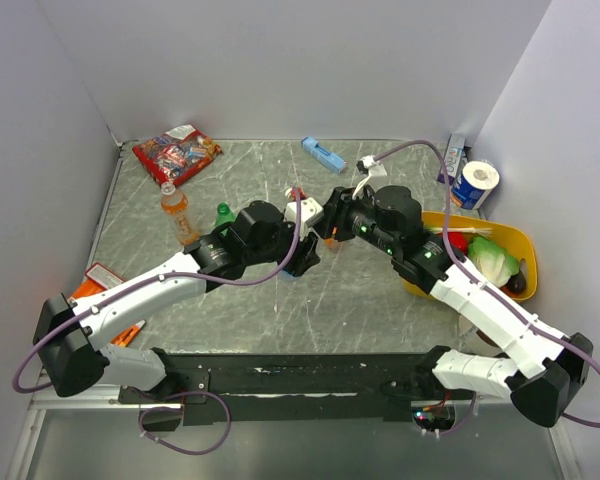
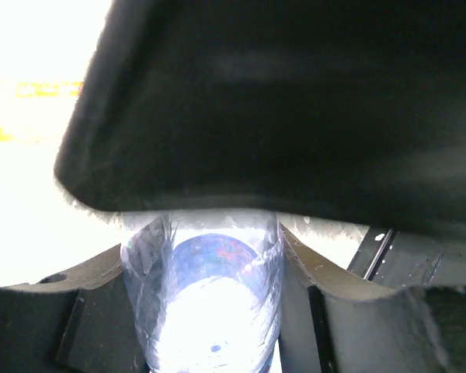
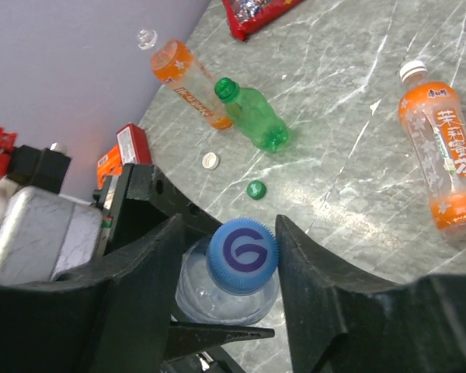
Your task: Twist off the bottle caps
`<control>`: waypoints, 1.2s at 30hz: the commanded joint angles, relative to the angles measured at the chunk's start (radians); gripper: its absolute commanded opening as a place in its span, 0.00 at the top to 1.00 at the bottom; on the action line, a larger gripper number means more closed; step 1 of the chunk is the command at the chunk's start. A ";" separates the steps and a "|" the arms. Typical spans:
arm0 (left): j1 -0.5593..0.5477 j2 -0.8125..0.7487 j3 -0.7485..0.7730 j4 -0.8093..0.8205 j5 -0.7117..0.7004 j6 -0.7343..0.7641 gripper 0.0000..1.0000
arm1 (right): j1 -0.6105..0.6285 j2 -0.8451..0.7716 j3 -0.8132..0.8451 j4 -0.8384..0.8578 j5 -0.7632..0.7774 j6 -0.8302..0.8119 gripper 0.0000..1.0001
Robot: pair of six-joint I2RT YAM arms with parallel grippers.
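My left gripper (image 1: 302,258) is shut on the body of the clear bottle (image 2: 210,334), which fills the gap between its fingers (image 2: 93,303). The bottle's blue cap (image 3: 242,255) sits between the fingers of my right gripper (image 3: 231,233). The right finger touches the cap and a small gap shows at the left finger. An orange bottle (image 3: 190,81) and the green bottle (image 3: 252,115) stand uncapped on the table. A white cap (image 3: 210,161) and a green cap (image 3: 255,189) lie loose beside them. A second orange bottle (image 3: 443,155) stands with its white cap on.
A red snack bag (image 1: 177,152) and a flat blue box (image 1: 323,154) lie at the back. A yellow bowl (image 1: 520,243) of vegetables and a white roll (image 1: 477,183) stand at the right. Red-orange packets (image 1: 100,278) lie by the left wall.
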 commanded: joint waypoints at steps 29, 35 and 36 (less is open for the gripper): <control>0.171 -0.045 0.037 0.146 1.056 -0.068 0.47 | -0.178 -0.012 -0.052 0.327 -0.893 -0.117 1.00; 0.189 -0.036 0.023 0.221 1.165 -0.143 0.47 | -0.184 -0.035 -0.058 0.356 -0.929 -0.115 0.99; 0.189 -0.037 0.020 0.235 1.181 -0.148 0.48 | -0.184 -0.038 -0.050 0.353 -0.939 -0.117 0.98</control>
